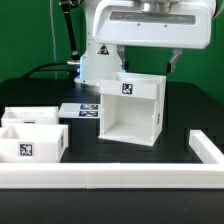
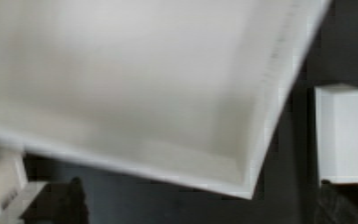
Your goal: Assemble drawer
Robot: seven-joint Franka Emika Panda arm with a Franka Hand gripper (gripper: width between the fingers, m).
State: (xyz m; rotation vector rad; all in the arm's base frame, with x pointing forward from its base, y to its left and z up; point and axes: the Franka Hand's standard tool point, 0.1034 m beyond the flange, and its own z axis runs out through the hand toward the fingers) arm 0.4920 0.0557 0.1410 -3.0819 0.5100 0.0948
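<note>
Drawer (image 1: 33, 143), a low white open-top tray with a black-and-white marker on its near side, sits at the exterior view's left on a black table (image 1: 190, 115), just behind the white rail (image 1: 110, 179) that runs along the near edge. A second low white part (image 1: 28, 113) lies directly behind it, and whether the two touch is unclear. A shorter white rail piece (image 1: 208, 148) lies at the exterior view's right. Mid-table stands the taller white cube-shaped housing (image 1: 135, 110), marker on its upper front, with the marker board (image 1: 84, 108) flat on the table beside it, toward the drawer. Above and in front of the housing hangs the gripper (image 1: 148, 63), its dark fingers (image 1: 177, 63) spread wide and gripping nothing; contact with the housing cannot be judged. The wrist view is nearly filled by a tilted, blurred white panel (image 2: 140, 80), with a white bar (image 2: 341, 130) alongside. A green wall (image 1: 30, 40) closes the scene.
</note>
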